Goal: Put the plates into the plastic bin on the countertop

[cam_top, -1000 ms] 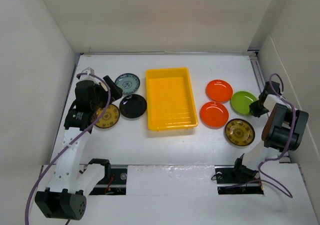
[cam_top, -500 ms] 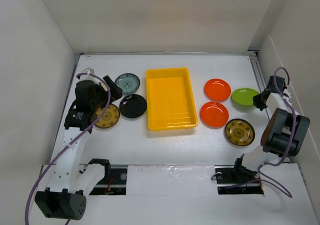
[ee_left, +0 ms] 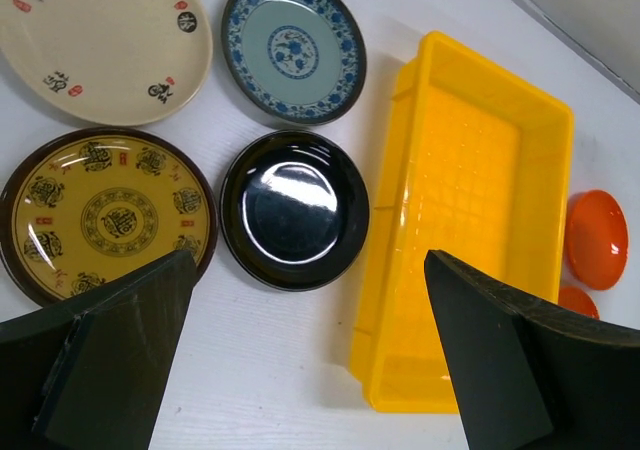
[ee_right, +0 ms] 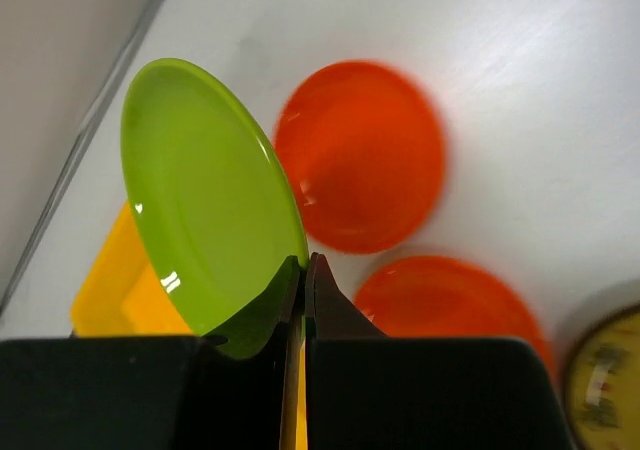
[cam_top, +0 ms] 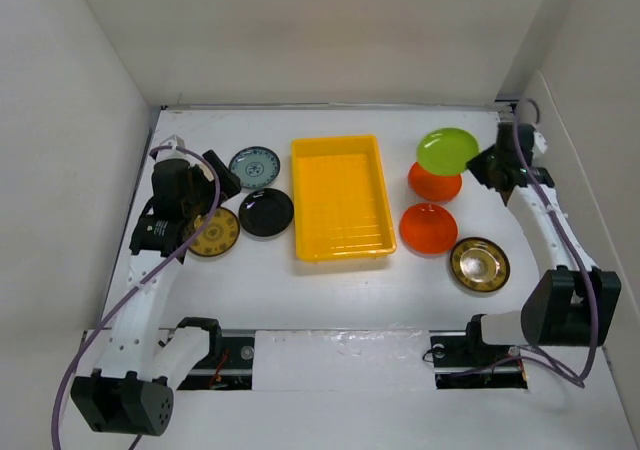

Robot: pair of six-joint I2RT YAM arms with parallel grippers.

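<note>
A lab test booth: white-walled countertop (cam_top: pixel 330 285).

The plastic bin (cam_top: pixel 341 198) is sitting on the countertop (cam_top: pixel 330 290), with four plates (ee_left: pixel 295 210) lying in a two-by-two cluster to its left. To its right three plates (cam_top: pixel 428 228) are lying, and the right gripper (ee_right: pixel 303 275) is holding an eighth plate (ee_right: pixel 205 195) above the farthest one.

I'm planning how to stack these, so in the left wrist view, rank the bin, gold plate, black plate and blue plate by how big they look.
1. Bin, clearly largest.
2. Gold plate.
3. Black plate and blue plate: they look about alike, so I won't rank them.
</note>
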